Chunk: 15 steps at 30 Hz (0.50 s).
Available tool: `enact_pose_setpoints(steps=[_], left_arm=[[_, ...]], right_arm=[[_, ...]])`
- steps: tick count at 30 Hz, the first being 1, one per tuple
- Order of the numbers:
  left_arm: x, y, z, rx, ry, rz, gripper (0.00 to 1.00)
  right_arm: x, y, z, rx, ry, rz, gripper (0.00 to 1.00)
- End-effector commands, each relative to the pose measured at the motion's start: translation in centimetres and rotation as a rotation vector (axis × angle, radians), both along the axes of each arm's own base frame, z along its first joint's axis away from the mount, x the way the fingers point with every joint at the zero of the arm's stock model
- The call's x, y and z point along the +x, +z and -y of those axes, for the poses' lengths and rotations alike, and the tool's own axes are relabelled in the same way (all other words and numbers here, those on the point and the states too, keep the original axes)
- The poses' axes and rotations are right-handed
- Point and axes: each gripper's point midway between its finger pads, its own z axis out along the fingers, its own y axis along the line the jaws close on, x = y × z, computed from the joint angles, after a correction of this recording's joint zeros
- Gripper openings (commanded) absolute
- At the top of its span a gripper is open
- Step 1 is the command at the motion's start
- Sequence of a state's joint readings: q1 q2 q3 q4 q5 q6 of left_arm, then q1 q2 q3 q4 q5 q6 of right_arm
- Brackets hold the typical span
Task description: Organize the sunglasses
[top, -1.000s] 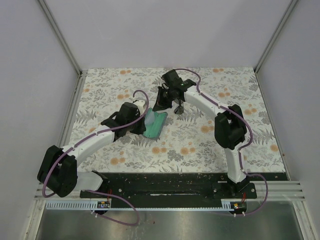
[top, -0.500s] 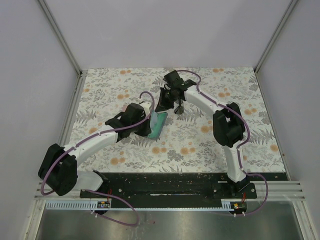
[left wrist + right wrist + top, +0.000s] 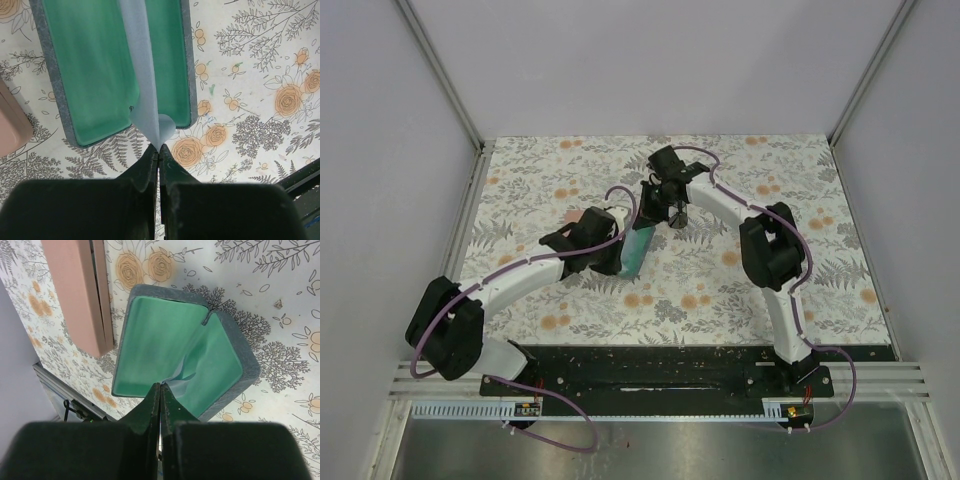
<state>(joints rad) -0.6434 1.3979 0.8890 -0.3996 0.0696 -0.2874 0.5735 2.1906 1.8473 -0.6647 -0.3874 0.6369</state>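
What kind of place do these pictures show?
Probably a robot test booth: plain white walls with metal posts enclose a floral-covered table, and the left arm and right arm are bolted to a black base plate.

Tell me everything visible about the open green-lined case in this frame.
The case is oblong, with a grey-blue, felt-like shell and smooth green lining. It lies open on the floral table, its two halves joined at a notched hinge. A light blue cloth stretches over it, pinched by the left gripper and apparently by the right gripper. A pink case lies beside it.

High overhead view; two close downward wrist views, same case.
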Motion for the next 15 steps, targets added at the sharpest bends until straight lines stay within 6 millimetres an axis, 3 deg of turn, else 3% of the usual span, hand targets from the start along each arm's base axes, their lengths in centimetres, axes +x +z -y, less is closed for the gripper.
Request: enact_pose_setpoints(steps=[1,15], left_arm=[[0.3,1.1,-0.2,0.041,-0.009,0.018,0.00],[0.8,-0.1,-1.3,0.184,-0.010,0.029,0.00]], right_arm=[[1.7,0.1,0.5,-0.006,-0.013,0.054,0.00],[2.9,-0.6,1.3,-0.002,-0.036,0.057,0.00]])
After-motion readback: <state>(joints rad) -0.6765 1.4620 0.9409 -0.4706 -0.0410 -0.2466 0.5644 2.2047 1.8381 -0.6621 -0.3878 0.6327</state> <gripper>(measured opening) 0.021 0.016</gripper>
